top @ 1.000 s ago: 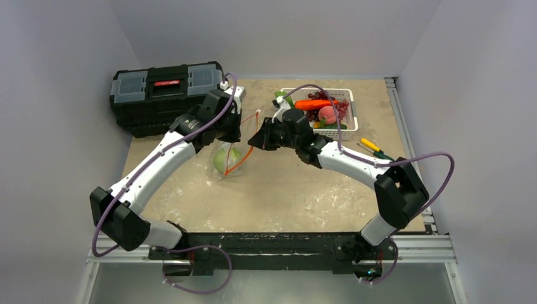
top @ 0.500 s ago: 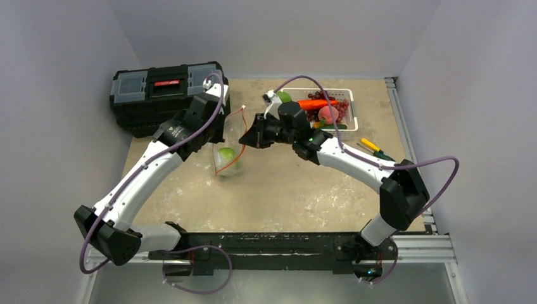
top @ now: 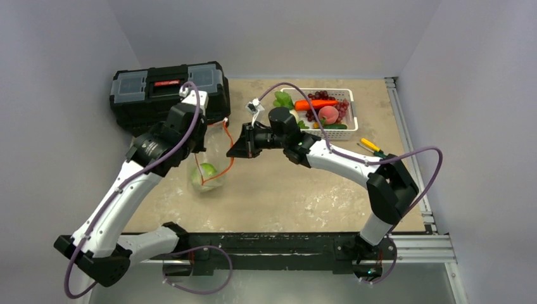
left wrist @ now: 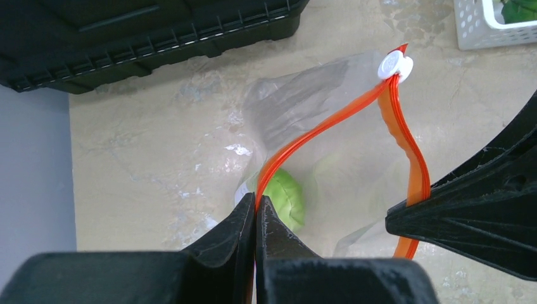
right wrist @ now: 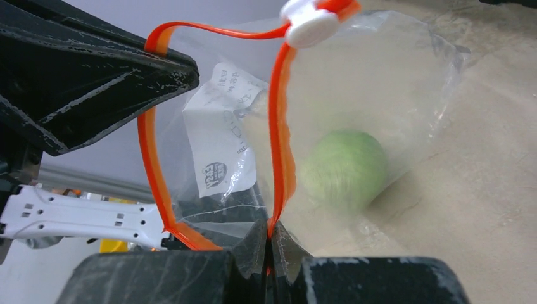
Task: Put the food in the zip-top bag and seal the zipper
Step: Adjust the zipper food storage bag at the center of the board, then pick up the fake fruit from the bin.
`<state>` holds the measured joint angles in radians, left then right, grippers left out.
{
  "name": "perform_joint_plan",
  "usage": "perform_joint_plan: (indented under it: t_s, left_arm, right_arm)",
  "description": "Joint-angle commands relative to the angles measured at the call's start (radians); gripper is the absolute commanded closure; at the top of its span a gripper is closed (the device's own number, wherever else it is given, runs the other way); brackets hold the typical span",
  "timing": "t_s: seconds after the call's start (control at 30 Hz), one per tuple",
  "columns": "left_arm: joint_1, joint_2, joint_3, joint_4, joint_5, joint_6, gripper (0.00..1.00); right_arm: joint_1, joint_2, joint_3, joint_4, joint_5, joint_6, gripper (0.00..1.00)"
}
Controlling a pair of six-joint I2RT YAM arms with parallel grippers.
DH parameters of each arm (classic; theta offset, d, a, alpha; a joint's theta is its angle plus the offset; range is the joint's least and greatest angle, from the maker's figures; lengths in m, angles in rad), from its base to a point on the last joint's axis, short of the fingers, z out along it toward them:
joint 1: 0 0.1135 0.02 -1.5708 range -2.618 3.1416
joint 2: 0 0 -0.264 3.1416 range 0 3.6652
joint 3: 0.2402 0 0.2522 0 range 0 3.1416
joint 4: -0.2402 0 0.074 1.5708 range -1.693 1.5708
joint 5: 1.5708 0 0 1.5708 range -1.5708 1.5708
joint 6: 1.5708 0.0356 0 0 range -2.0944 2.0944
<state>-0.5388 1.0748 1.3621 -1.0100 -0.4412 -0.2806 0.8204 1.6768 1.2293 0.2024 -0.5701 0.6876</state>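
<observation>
The clear zip-top bag (top: 212, 166) hangs just above the table, left of centre, with its mouth pulled open between both grippers. A green round food piece (right wrist: 345, 168) lies inside it. My left gripper (left wrist: 256, 206) is shut on one side of the orange zipper (left wrist: 316, 130). My right gripper (right wrist: 269, 231) is shut on the opposite side of the zipper strip (right wrist: 278, 126). The white slider (left wrist: 394, 65) sits at the strip's far end. More food rests in the white basket (top: 350, 120): an orange carrot (top: 315, 104), purple grapes (top: 323, 95), a pink round piece (top: 327, 114) and a green leaf (top: 283, 99).
A black toolbox (top: 168, 92) stands at the back left, close behind the left arm. Two screwdrivers (top: 373, 149) lie right of the basket. Grey walls close the table in on three sides.
Both arms have carried the bag to the left and a little nearer. The green piece has shifted inside it. Both grippers kept their hold on the strip.
</observation>
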Motion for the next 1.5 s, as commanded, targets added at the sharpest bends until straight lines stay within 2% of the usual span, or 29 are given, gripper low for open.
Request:
perform_joint_plan:
  t_s: [0.0, 0.07, 0.13, 0.23, 0.33, 0.43, 0.53, 0.63, 0.77, 0.83, 0.97, 1.07, 1.17, 1.27, 1.37, 1.47]
  left_arm:
    - [0.005, 0.095, -0.015, 0.098, 0.052, 0.013, 1.0]
    - [0.006, 0.154, 0.008, 0.132, 0.088, 0.056, 1.0]
    - [0.008, 0.213, 0.038, 0.16, 0.131, 0.106, 1.0]
    - [0.014, 0.272, 0.037, 0.21, 0.204, 0.15, 1.0]
    - [0.035, 0.285, -0.002, 0.245, 0.234, 0.114, 1.0]
    - [0.056, 0.281, 0.006, 0.232, 0.26, 0.069, 1.0]
    - [0.066, 0.285, 0.007, 0.223, 0.286, 0.045, 1.0]
    - [0.066, 0.297, 0.017, 0.204, 0.324, 0.034, 1.0]
    - [0.067, 0.303, 0.022, 0.182, 0.375, 0.047, 1.0]
    - [0.066, 0.295, 0.015, 0.176, 0.373, 0.056, 1.0]
    - [0.066, 0.251, -0.013, 0.185, 0.358, 0.061, 1.0]
    - [0.066, 0.236, -0.016, 0.189, 0.367, 0.066, 1.0]
    - [0.066, 0.236, -0.017, 0.189, 0.367, 0.073, 1.0]
    - [0.067, 0.238, -0.016, 0.181, 0.363, 0.078, 1.0]
    - [0.066, 0.232, -0.017, 0.18, 0.35, 0.081, 1.0]
    - [0.067, 0.221, -0.018, 0.182, 0.351, 0.079, 1.0]
  right_arm:
    - [-0.023, 0.014, -0.019, -0.022, 0.006, -0.043, 1.0]
    - [-0.03, 0.02, -0.023, -0.067, 0.039, -0.078, 0.99]
    - [-0.032, 0.028, -0.028, -0.091, 0.071, -0.107, 0.82]
    - [-0.042, 0.05, 0.007, -0.171, 0.098, -0.136, 0.7]
    - [-0.054, 0.01, 0.038, -0.283, 0.22, -0.166, 0.58]
    - [-0.09, -0.104, -0.025, -0.3, 0.337, -0.155, 0.43]
    - [-0.181, -0.184, -0.108, -0.259, 0.306, -0.111, 0.3]
    - [-0.301, -0.199, -0.129, -0.267, 0.323, -0.067, 0.3]
    - [-0.401, -0.127, -0.059, -0.345, 0.45, -0.014, 0.29]
    - [-0.418, -0.079, -0.004, -0.391, 0.556, 0.024, 0.25]
    - [-0.439, 0.001, 0.051, -0.315, 0.656, 0.097, 0.22]
    - [-0.455, 0.054, 0.081, -0.216, 0.669, 0.162, 0.22]
    - [-0.479, 0.112, 0.145, -0.207, 0.669, 0.238, 0.24]
    - [-0.485, 0.132, 0.221, -0.271, 0.77, 0.201, 0.24]
    - [-0.499, 0.117, 0.249, -0.327, 0.888, 0.067, 0.23]
    - [-0.517, 0.102, 0.244, -0.368, 0.993, -0.059, 0.14]
